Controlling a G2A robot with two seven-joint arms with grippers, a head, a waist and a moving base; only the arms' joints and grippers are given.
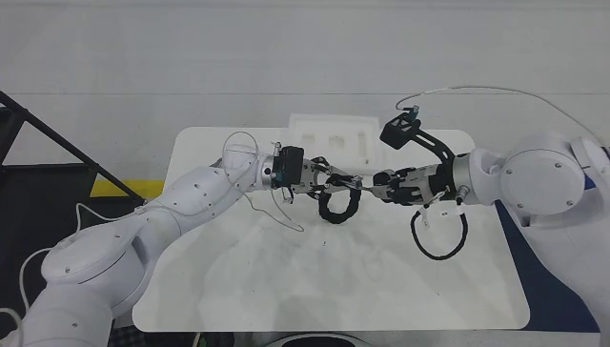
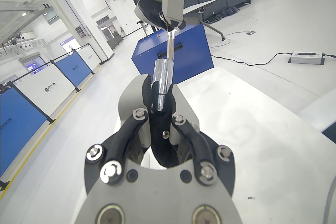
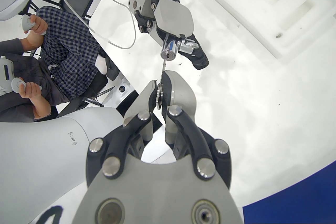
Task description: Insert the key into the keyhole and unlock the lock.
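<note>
Above the table's (image 1: 286, 290) middle, the left end effector (image 2: 157, 95) is clamped on the chrome lock (image 2: 163, 75), whose black cable loop (image 1: 335, 208) hangs below. Facing it, the right end effector (image 3: 158, 87) pinches the key (image 3: 163, 67), blade tip meeting the keyhole (image 3: 166, 55) (depth unclear). A white foam tray (image 1: 334, 142) with square pockets lies at the table's far edge.

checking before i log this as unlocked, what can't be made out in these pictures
1. How far the key is in the keyhole: left wrist view, the end of the lock hides the blade tip; right wrist view, blade too thin.
2. Key head: mostly covered by the right arm's jaws, both wrist views.
3. Whether the lock has released: left arm's jaws cover its body.
4. Top view: key and lock too small to separate.
</note>
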